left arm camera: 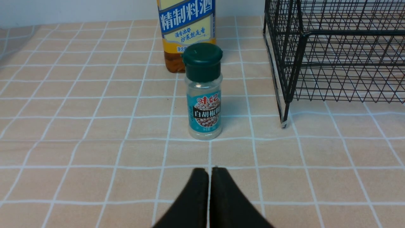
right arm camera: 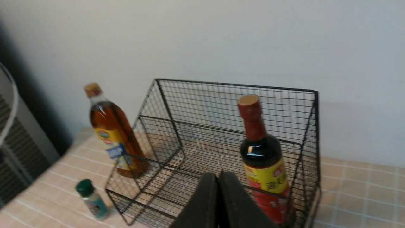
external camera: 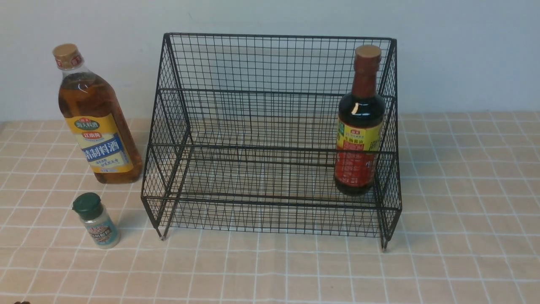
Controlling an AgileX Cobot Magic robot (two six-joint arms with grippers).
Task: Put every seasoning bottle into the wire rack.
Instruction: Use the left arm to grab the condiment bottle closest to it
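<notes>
The black wire rack point(external camera: 270, 90) stands mid-table. Upright on its lower tier at the right end is the dark sauce bottle point(external camera: 360, 126), also seen as the dark bottle point(right arm camera: 262, 158) in the right wrist view. The tall amber bottle point(external camera: 97, 122) stands on the cloth left of the rack, with the small green-capped shaker point(external camera: 95, 221) in front of it. My left gripper point(left arm camera: 209, 169) is shut and empty, low over the cloth a short way from the shaker point(left arm camera: 204, 95). My right gripper point(right arm camera: 218, 174) is shut and empty, raised in front of the rack point(right arm camera: 227, 91). Only a dark tip of my left gripper shows in the front view, at the bottom left edge.
A beige checked cloth point(external camera: 464, 236) covers the table, with a pale wall behind. The rack's near leg point(left arm camera: 284, 122) stands close to the shaker. A dark slatted object point(right arm camera: 12, 158) shows beyond the table's left end.
</notes>
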